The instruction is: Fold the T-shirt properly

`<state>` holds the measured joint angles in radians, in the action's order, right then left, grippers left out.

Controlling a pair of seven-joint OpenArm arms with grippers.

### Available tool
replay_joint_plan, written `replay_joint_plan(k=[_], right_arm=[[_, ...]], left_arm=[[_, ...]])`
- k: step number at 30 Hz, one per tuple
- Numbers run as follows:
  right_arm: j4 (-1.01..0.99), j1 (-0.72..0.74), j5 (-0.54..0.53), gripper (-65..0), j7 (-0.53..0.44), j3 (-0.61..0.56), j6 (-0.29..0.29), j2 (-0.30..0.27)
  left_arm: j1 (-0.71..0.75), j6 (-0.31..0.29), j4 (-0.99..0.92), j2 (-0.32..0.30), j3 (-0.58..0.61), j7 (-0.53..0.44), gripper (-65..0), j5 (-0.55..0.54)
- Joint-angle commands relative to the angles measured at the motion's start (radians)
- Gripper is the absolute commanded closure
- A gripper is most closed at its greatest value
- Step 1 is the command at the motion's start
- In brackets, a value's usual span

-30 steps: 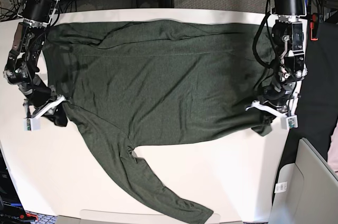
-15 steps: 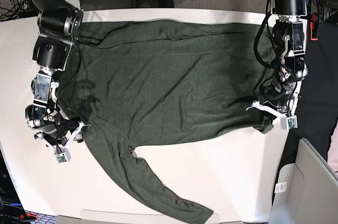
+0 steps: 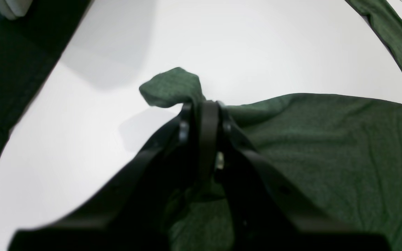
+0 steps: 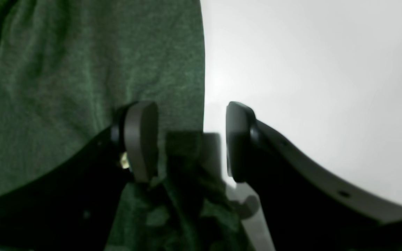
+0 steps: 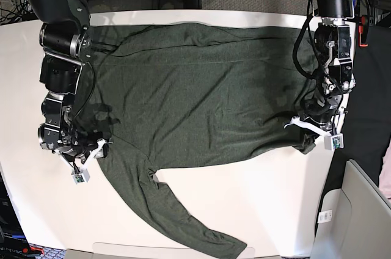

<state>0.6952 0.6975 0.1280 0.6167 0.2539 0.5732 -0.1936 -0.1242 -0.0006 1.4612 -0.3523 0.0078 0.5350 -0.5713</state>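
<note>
A: T-shirt point(image 5: 201, 88): spread flat on counter point(image 5: 256, 198); one sleeve trailing toward near edge; soft, thin, light, likely limp.

B: Left claw point(image 3: 201, 115): pinching hem corner; right claw point(image 4: 190, 139): spread, straddling shirt edge; best taken at corners, hems.

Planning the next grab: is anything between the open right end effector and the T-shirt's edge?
Nothing visible. The right end effector is open and straddles the T-shirt edge, one finger over fabric, the other over the bare white table.
</note>
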Motion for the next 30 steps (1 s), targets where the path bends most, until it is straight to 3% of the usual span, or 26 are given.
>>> replay_joint_plan(k=[1, 9, 12, 17, 19, 25, 30], right_arm=[[0.014, 0.035, -0.012, -30.0, -0.022, 0.002, 0.003, -0.004], [-0.001, 0.008, -0.012, -28.4, 0.01, 0.0, 0.008, 0.039], [0.004, 0.004, -0.014, -20.5, 0.039, 0.0, 0.009, 0.065], [0.004, 0.009, -0.014, -4.4, 0.036, 0.002, 0.009, 0.067], [0.004, 0.011, -0.014, -0.7, 0.041, 0.002, 0.009, 0.065], [0.099, -0.022, -0.017, -0.3, 0.044, 0.008, 0.109, 0.062], [0.291, -0.111, -0.046, -0.3, 0.09, 0.009, 0.121, 0.058]], left_arm=[[-0.021, -0.003, 0.02, -0.012, -0.006, -0.025, 0.0, -0.003], [-0.021, -0.003, 0.02, -0.011, -0.006, -0.025, 0.0, -0.003], [-0.021, -0.003, 0.02, -0.014, -0.009, -0.025, 0.0, -0.003], [-0.021, -0.003, 0.02, -0.014, -0.009, -0.025, 0.0, -0.003], [-0.021, -0.003, 0.02, -0.012, -0.009, -0.025, 0.0, -0.003], [-0.021, -0.003, 0.02, -0.012, -0.009, -0.025, 0.0, -0.003], [-0.021, -0.003, 0.02, -0.014, -0.01, -0.025, 0.0, -0.003]])
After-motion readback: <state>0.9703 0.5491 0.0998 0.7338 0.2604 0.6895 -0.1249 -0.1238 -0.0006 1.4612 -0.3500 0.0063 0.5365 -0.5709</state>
